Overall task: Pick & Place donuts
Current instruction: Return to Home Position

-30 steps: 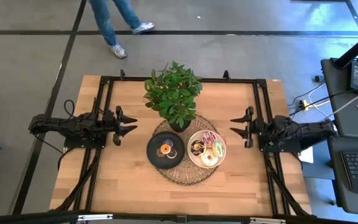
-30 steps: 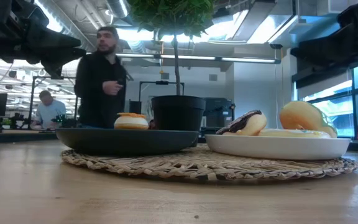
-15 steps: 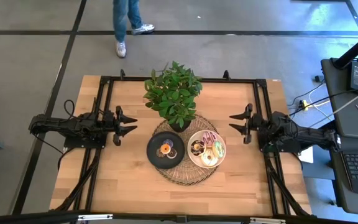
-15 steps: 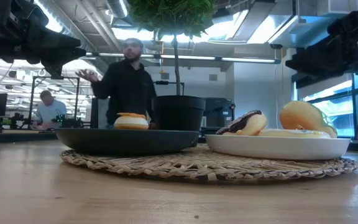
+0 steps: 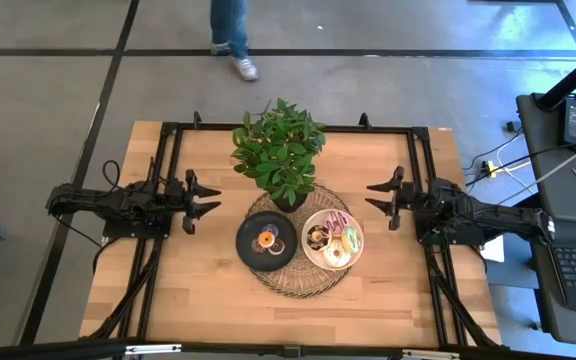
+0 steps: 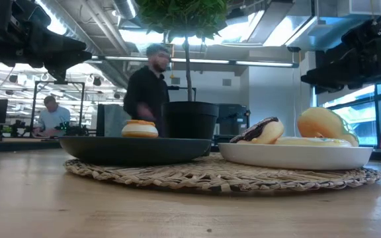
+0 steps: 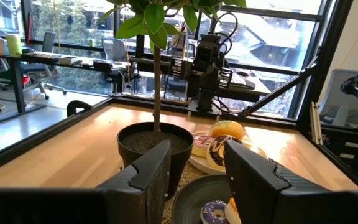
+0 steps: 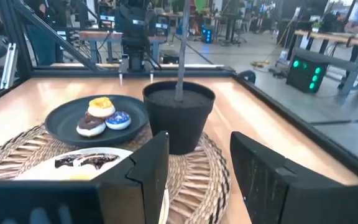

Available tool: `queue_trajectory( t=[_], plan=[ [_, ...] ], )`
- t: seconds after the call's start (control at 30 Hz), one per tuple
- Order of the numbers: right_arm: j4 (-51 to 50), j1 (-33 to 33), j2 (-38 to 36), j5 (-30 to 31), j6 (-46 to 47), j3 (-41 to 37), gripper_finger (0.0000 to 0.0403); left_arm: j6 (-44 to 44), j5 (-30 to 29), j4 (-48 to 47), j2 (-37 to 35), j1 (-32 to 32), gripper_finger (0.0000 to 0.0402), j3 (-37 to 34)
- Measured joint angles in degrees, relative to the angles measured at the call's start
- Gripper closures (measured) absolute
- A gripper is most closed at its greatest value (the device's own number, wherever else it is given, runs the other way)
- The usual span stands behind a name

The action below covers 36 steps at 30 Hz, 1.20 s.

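Donuts (image 8: 101,107): three on black plate (image 8: 61,121) in right wrist view, one visible in low view; left gripper (image 5: 211,201), right gripper (image 5: 372,198): fingers spread, empty.

All the donuts (image 5: 265,239) are plated now. Left side, the black plate (image 6: 131,149) carries three in a tight cluster: a blue-iced donut farthest back, a yellow-orange donut and a dark brown donut (image 8: 91,126) in front of it. Right side, the white plate (image 6: 296,157) is crowded. A pink sprinkled donut (image 5: 336,219) lies at the far edge, a chocolate-iced donut (image 5: 317,237) on the left, a pale green donut (image 5: 352,238) on the right and a cream donut (image 5: 334,256) nearest.
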Motion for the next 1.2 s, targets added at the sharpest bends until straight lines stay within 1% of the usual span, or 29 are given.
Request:
queue_trajectory(
  t=[0.2, 0.4, 1.2],
  plan=[
    [0.02, 0.02, 0.80, 0.03, -1.82, 0.00, 0.0230, 0.02, 0.01, 0.00, 0.00, 0.00, 0.0258, 0.00],
    [0.02, 0.02, 0.80, 0.07, 0.18, 0.00, 0.0230, 0.00, -0.01, 0.02, 0.00, 0.00, 0.0257, 0.00],
    [0.06, 0.02, 0.64, 0.13, 0.09, 0.00, 0.0230, 0.00, -0.01, 0.02, 0.00, 0.00, 0.0258, 0.00]
  ],
)
